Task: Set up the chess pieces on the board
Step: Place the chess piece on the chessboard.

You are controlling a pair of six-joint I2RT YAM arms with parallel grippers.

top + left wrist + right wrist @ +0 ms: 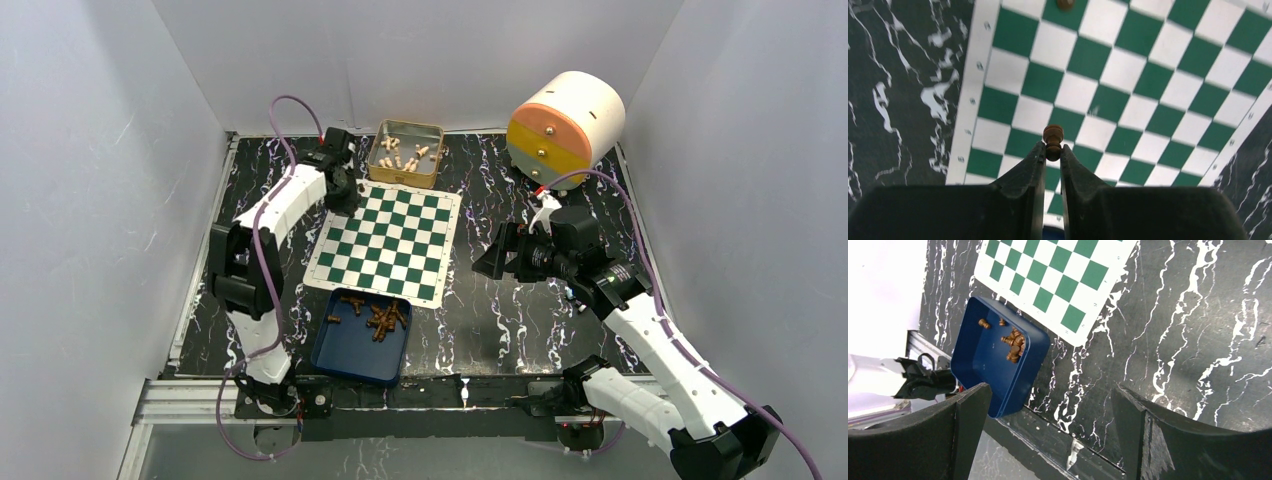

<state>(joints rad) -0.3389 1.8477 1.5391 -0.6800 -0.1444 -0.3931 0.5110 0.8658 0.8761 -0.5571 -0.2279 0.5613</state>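
Note:
The green-and-white board (390, 240) lies flat in the middle of the table. My left gripper (345, 195) hovers over its far left corner. In the left wrist view the gripper (1052, 150) is shut on a small dark-brown chess piece (1053, 140), held above the board (1128, 75). Another brown piece (1065, 4) stands on a square at the top edge of that view. Several brown pieces (385, 318) lie in the blue tray (345, 360), also seen in the right wrist view (1013, 342). My right gripper (495, 262) is open and empty over the table right of the board.
A gold tin (433, 150) with cream-white pieces stands just behind the board. A large white, orange and yellow cylinder (563, 128) stands at the back right. The blue tray (978, 365) sits just in front of the board's near edge. White walls enclose the black marbled table.

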